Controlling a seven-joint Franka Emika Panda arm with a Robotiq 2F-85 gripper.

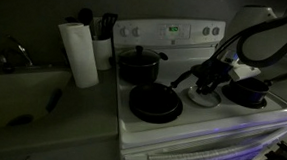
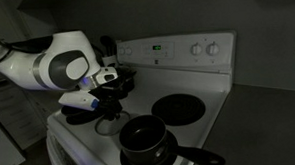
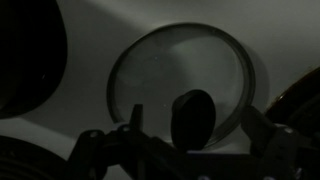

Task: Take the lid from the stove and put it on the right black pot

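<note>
The lid (image 3: pixel 170 70), round glass with a metal rim, lies flat on the white stove (image 1: pixel 171 34) and fills the wrist view. Its dark knob (image 3: pixel 193 118) stands between the two fingers with a gap on each side. My gripper (image 3: pixel 197 120) is open and hangs just above the lid (image 1: pixel 203 95). In an exterior view the gripper (image 1: pixel 210 80) is over the stove's middle front, and the right black pot (image 1: pixel 248 92) sits beside it to the right. From the side, the gripper (image 2: pixel 109 95) hovers behind the same pot (image 2: pixel 145 142), whose long handle (image 2: pixel 199 158) points right.
A larger black pot with side handles (image 1: pixel 140 63) stands on the back left burner, with a flat black frying pan (image 1: pixel 154 103) in front of it. A paper towel roll (image 1: pixel 81 54) and a utensil holder (image 1: pixel 102 37) stand on the counter to the left. A bare burner (image 2: pixel 182 109) lies near the control panel.
</note>
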